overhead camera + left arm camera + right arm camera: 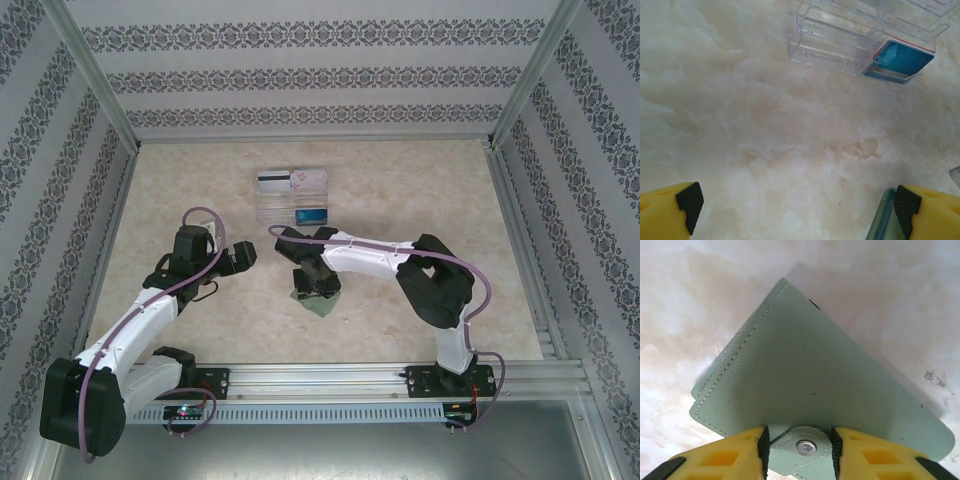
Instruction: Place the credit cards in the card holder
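Looking down the right wrist cam: card holder (815, 385) on the table (680, 300), closed, grey-green, stitched edge to the left, one corner pointing away. Its snap tab (802, 447) sits right btwn the yellow fingers (735, 457) of the right claw (799, 450), w/ the black pads hard up against the tab's two sides. Touching or a hair off? Can't tell, so can't call it clenched or released. Rest of the holder fans out ahead of the claw.

Top cam: right arm (380, 255) stretched across to mid-table, claw straight over the holder, green corner poking out on the near side. Left claw (245, 255) parked just left of that, apart from the holder, released: on its wrist cam the pads sit wide at the bottom corners, bare table btwn them.

Credit cards are all up at the clear tray (290, 200), beyond both claws: white-grey card (272, 181) w/ black stripe and pink card (311, 181) side by side at the tray's far side, blue card (313, 215) in the near right compartment
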